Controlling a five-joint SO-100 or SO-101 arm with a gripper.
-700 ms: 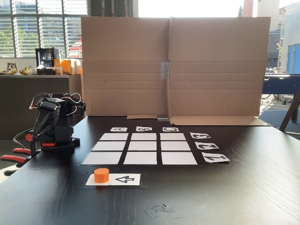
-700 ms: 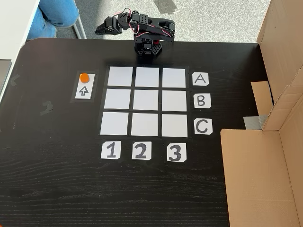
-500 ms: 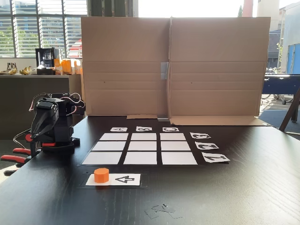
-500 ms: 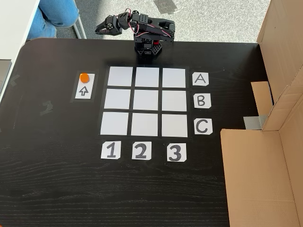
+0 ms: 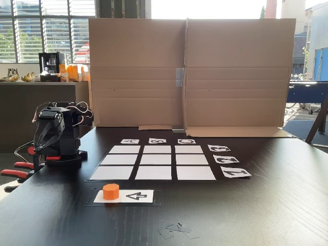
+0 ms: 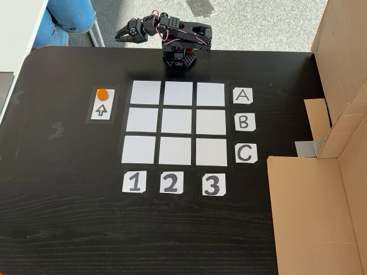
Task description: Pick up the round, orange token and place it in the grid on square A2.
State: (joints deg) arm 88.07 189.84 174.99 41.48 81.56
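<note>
The orange token (image 5: 110,191) (image 6: 102,93) stands on the end of a white card with a black arrow (image 6: 101,110), beside the grid's 1 side. The grid (image 5: 152,162) (image 6: 175,123) is made of nine white cells. Square A2 (image 6: 178,93) (image 5: 118,159) is the bare middle cell of the row nearest the arm. The black arm (image 5: 54,136) sits folded at the table edge. Its gripper (image 6: 120,36) points away from the grid past the edge, far from the token. The fingers taper together with nothing held.
Letter cards A, B, C (image 6: 243,121) and number cards 1, 2, 3 (image 6: 171,183) edge the grid. A cardboard screen (image 5: 189,72) (image 6: 321,195) stands on the table side beyond the letter cards. Red clamps (image 5: 15,171) hold the arm's base. A person's leg (image 6: 69,14) is beyond the table.
The folded arm's gripper end has turned a little. The token and the cards have not moved.
</note>
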